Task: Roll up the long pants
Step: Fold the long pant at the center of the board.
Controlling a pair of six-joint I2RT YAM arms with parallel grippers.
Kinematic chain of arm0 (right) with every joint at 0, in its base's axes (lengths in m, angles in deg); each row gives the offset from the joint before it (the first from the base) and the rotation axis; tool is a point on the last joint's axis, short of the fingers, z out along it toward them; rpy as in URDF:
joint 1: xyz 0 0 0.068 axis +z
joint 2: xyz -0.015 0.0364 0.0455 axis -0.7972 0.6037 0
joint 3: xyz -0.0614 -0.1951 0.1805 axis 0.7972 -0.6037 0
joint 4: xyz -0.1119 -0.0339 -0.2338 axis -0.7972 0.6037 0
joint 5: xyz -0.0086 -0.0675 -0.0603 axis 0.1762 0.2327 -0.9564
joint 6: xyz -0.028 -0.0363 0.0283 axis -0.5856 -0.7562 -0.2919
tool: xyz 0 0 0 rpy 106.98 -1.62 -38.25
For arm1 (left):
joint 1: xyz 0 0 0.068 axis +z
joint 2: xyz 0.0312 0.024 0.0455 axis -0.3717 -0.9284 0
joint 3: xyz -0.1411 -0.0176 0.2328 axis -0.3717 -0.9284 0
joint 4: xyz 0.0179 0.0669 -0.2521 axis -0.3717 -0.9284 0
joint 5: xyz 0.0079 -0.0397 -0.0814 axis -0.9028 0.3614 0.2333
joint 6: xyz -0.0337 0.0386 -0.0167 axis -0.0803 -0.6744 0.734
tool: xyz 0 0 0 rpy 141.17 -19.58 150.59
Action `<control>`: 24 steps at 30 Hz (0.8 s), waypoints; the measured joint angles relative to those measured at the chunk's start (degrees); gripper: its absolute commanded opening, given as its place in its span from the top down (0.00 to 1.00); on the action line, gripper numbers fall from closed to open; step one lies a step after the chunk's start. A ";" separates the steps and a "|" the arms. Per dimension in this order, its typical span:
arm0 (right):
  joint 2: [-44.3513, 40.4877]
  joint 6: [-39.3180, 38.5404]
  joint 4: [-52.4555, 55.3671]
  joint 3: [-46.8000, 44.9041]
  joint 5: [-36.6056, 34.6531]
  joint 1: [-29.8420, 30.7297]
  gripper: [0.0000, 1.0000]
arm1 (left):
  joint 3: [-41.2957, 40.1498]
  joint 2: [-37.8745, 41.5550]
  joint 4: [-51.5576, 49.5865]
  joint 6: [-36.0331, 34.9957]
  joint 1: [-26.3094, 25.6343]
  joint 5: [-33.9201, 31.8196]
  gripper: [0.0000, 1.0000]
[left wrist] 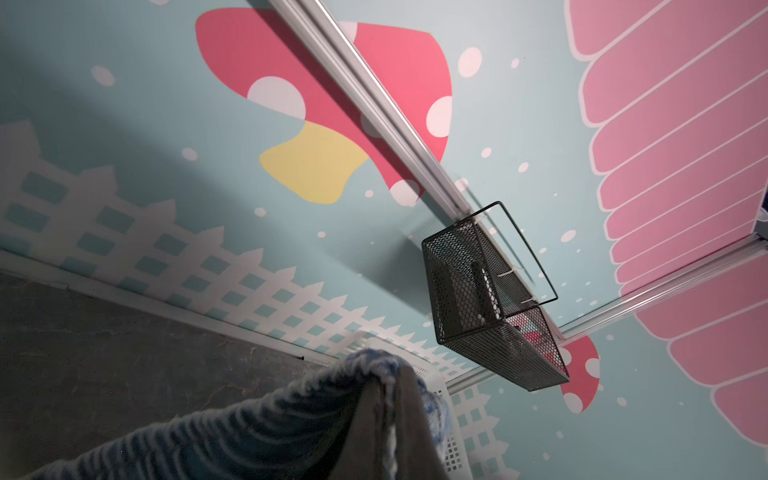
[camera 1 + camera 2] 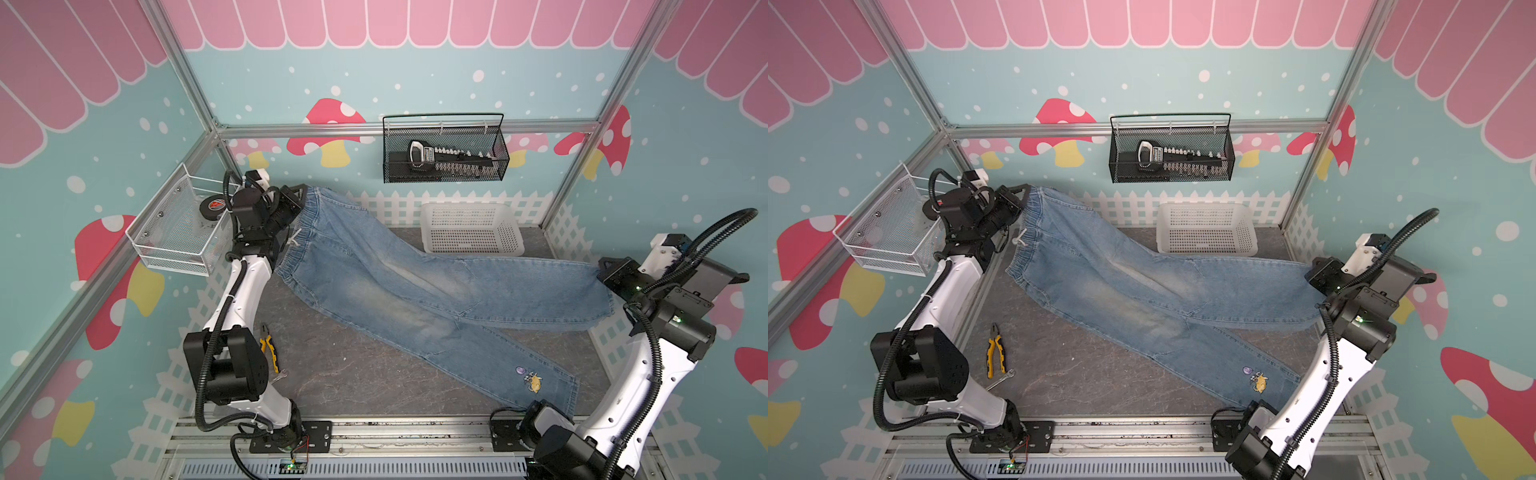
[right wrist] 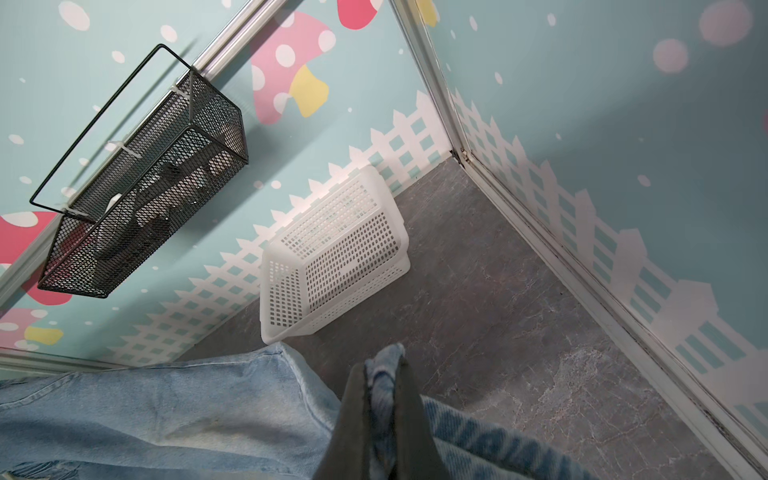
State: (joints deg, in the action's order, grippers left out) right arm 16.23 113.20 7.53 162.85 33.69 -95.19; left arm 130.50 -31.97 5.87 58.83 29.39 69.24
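Observation:
The long pants (image 2: pixel 395 282) are light blue jeans stretched across the grey table in both top views. My left gripper (image 2: pixel 300 196) is at the far left, shut on the far corner of the elastic waistband (image 1: pixel 291 419), which is lifted off the table. At the right edge my right gripper (image 2: pixel 603 272) is shut on the hem of the farther leg (image 3: pixel 384 365), also lifted. In the wrist views denim is pinched between the fingers of the left gripper (image 1: pixel 388 376) and the right gripper (image 3: pixel 379 365). The nearer leg lies flat, with a cartoon patch (image 2: pixel 530 378) near its hem.
A white plastic basket (image 2: pixel 471 228) stands at the back right of the table. A black mesh basket (image 2: pixel 444 149) hangs on the back wall, and a white wire basket (image 2: pixel 178 224) on the left wall. Yellow pliers (image 2: pixel 995 353) and a wrench (image 2: pixel 1000 380) lie near the left arm.

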 measured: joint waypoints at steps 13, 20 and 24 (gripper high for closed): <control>9.01 -3.32 1.51 4.83 -4.76 -0.09 1.00 | 15.63 -16.87 3.10 6.95 -0.63 1.62 1.00; 14.53 -4.96 -0.20 6.97 -6.84 -0.87 1.00 | 35.23 -31.32 1.95 8.59 -3.41 1.53 1.00; 16.48 -5.09 -3.15 4.02 -6.86 -1.40 1.00 | 48.83 -41.29 0.66 9.31 -5.55 1.51 1.00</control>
State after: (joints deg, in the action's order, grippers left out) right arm 32.71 108.11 4.38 166.87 26.82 -96.59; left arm 179.33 -73.26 6.53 68.14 23.84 70.75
